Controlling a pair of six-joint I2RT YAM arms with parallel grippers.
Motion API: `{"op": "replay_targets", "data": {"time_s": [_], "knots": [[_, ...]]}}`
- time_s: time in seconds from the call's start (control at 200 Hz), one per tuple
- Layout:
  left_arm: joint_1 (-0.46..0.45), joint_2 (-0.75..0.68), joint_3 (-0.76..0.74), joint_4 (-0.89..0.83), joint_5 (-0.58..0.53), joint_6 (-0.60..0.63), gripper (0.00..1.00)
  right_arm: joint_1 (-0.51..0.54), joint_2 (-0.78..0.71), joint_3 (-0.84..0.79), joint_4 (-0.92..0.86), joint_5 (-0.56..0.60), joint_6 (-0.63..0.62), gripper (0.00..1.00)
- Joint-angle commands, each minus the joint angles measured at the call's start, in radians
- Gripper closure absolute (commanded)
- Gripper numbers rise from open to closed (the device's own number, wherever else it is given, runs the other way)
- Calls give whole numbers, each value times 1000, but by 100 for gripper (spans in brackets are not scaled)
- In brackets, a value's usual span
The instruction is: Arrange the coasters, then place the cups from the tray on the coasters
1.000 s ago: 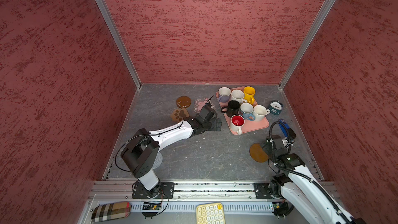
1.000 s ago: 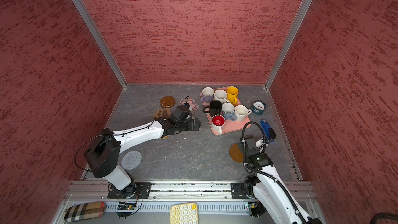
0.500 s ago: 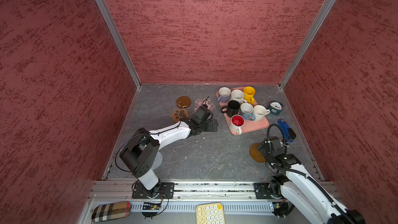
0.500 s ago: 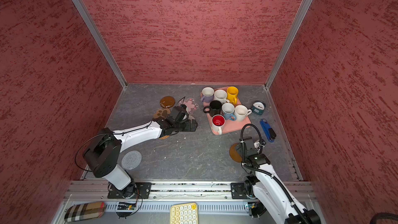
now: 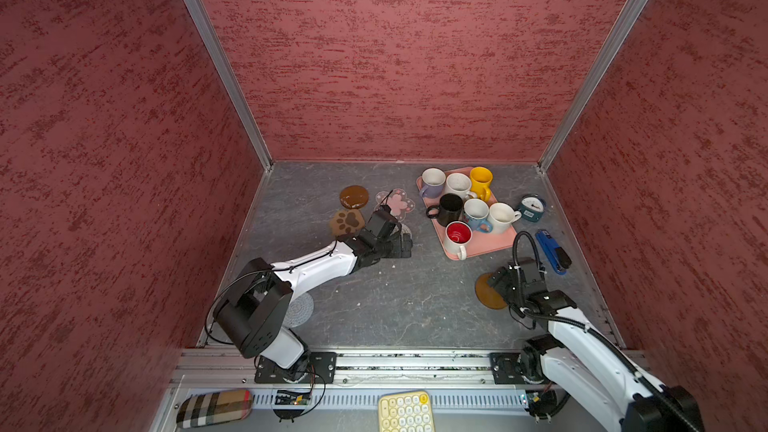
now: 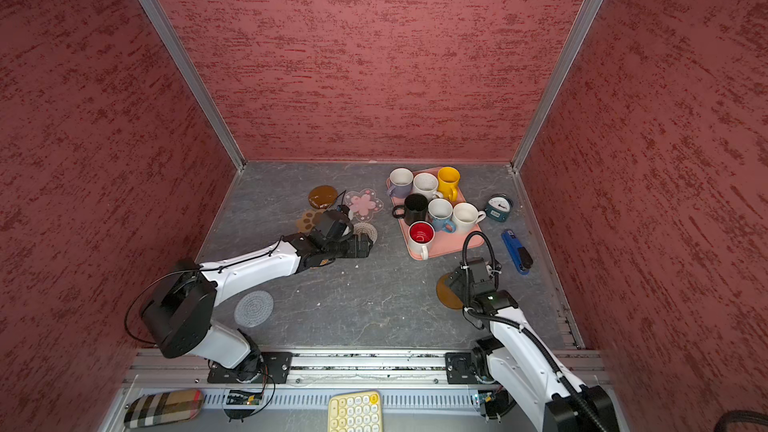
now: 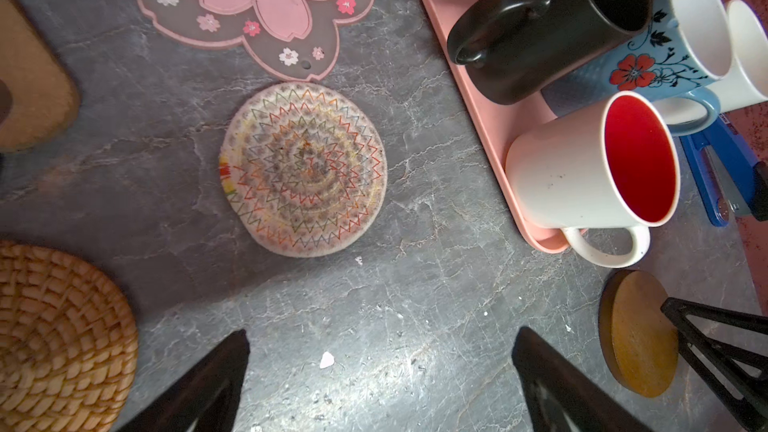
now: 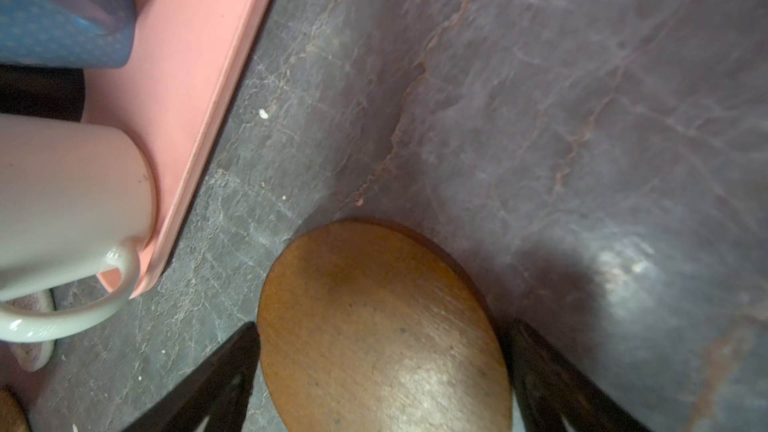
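The left gripper (image 7: 382, 342) hung over bare grey tabletop (image 7: 415, 284) with its jaws spread wide and nothing between them. Just beyond its fingertips the beige woven coaster (image 7: 303, 168) with zigzag stitching lay flat, its far edge almost touching the pink flower coaster (image 7: 257, 6). A straw-coloured woven coaster (image 7: 54, 338) sat to one side of the fingers.

The right gripper (image 8: 382, 330) was also open, its jaws set either side of a brown wooden round coaster (image 8: 374, 284) lying flat near a corner of the pink tray (image 5: 486, 245). Whether the fingers touched its edge could not be told.

All seven mugs stood upright on the tray:
- black mug (image 5: 451, 209)
- red-lined white mug (image 5: 457, 236), its handle overhanging the rim
- light blue mug (image 5: 476, 214)
- cream mug (image 5: 500, 218)
- yellow mug (image 5: 481, 180)
- speckled white mug (image 5: 458, 185)
- lavender mug (image 5: 432, 182)

In both top views a glossy brown disc (image 5: 354, 196) and a paw coaster (image 5: 347, 222) lay left of the flower coaster. A grey woven round (image 6: 253, 308) lay near the left arm's base. A teal clock (image 5: 530, 207) and a blue stapler (image 5: 550, 251) lay right of the tray.
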Motion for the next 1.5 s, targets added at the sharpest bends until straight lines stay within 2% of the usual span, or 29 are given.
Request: {"op": "replay_targets", "data": {"time_s": [0.0,0.306,0.616,1.017,1.257,1.498], "knots": [[7,-27,-20,5,-19,-7,0,9,15,15,17,-103,-27,7],[12,-33,-22,-4,-23,-12,0,81,93,59,35,-150,-92,7],[54,-72,-48,-8,1,-17,0,196,174,78,144,-179,-39,7],[99,-132,-104,-22,11,-16,0,317,370,209,187,-106,-83,7],[131,-157,-135,-17,25,-17,0,340,435,247,202,-111,-118,7],[150,-167,-133,-35,28,-7,0,420,551,350,215,-90,-150,6]]}}
